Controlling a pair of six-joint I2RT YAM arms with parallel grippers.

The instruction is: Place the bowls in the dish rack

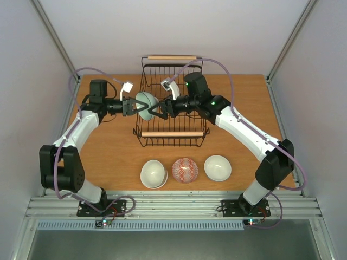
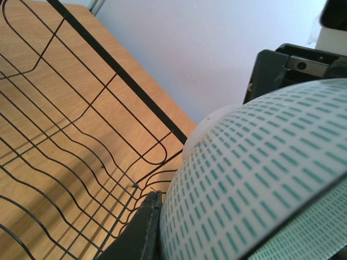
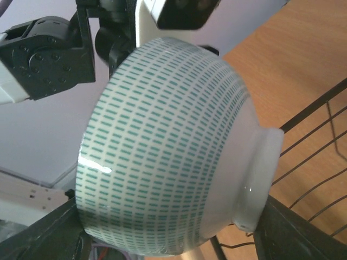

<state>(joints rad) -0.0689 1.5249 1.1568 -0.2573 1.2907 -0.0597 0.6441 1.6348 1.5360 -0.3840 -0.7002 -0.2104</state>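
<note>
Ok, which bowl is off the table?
The green-dashed bowl, held over the dish rack by left claw and right claw; the rest sit on the table.

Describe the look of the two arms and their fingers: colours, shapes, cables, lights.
Both arms have white link shells and black joint housings: the left arm, the right arm. A mauve cable loops along each. The fingers are black and angular. A green light glows on the right arm. Black base plates sit on a ribbed metal rail.

A white ceramic bowl with green dashes [image 2: 260, 179] overruns the view at the left claw [image 1: 133, 105], hiding most of its fingers [image 2: 143, 230]. Beside the right claw [image 1: 150, 110], the black wire dish rack [image 3: 320, 102] is cropped.
</note>
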